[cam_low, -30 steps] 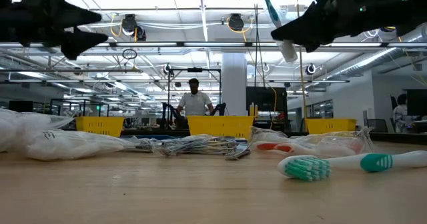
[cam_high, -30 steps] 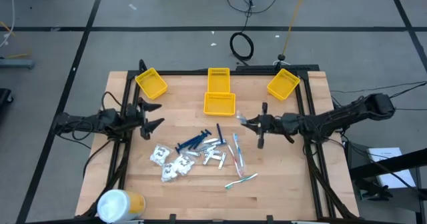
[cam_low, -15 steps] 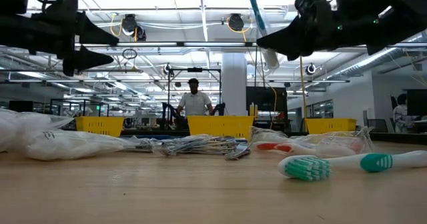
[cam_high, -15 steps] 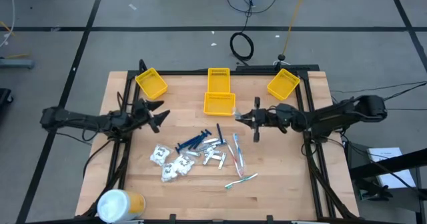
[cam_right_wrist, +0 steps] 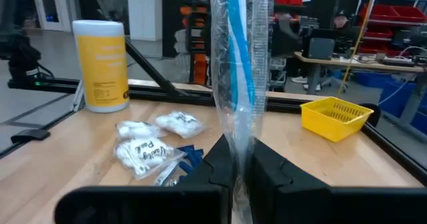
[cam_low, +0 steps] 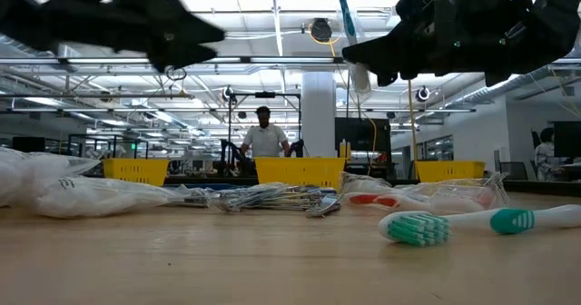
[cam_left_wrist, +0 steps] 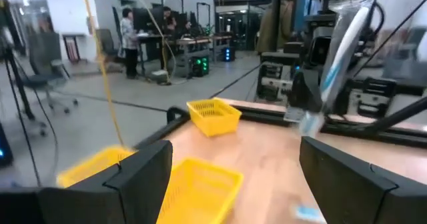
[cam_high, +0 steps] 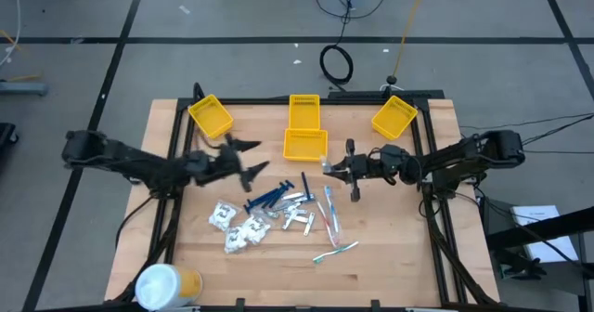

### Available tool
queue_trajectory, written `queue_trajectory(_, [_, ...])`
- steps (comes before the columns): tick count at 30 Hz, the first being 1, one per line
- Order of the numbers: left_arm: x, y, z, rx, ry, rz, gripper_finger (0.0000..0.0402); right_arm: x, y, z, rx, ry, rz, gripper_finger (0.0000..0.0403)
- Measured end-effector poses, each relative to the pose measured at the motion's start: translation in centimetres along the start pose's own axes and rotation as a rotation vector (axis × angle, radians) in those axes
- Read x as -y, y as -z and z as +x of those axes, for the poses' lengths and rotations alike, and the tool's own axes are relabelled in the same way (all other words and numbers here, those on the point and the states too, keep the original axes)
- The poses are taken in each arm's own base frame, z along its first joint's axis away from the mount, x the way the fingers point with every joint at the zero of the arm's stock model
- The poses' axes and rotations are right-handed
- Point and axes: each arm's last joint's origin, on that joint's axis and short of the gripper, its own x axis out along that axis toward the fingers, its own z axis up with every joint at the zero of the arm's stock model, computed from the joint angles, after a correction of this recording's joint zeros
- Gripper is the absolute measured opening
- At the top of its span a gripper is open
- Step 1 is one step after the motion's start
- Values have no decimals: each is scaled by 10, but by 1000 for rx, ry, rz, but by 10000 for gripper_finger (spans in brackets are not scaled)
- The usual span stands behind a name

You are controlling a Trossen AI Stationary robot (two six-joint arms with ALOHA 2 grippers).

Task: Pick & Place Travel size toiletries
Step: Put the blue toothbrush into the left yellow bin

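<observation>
Our right gripper [cam_high: 340, 168] has its fingers clamped on a blue toothbrush [cam_right_wrist: 238, 57] in a clear wrapper, held upright above the table just beside the middle yellow bin [cam_high: 305, 145]. Our left gripper [cam_high: 243, 159] hovers with its fingers spread, holding nothing, near the razors [cam_high: 271, 197] and white packets [cam_high: 237, 227] lying mid-table. The wrapper is slick and loose (we grip film as much as handle), so we judge the toothbrush could slide or tilt in the pinch and miss the bin on release. With both grippers close, we also risk a collision.
</observation>
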Motion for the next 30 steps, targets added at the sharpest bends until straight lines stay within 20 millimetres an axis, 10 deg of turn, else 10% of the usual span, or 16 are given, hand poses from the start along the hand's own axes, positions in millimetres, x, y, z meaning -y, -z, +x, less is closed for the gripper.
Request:
queue_trajectory(13, [57,-24,132,52,239,80,324,0,1,0,-15,7,3,9])
queue_trajectory(30, [57,-9,153,-73,270,4,268,0,-1,0,6,10,0,9])
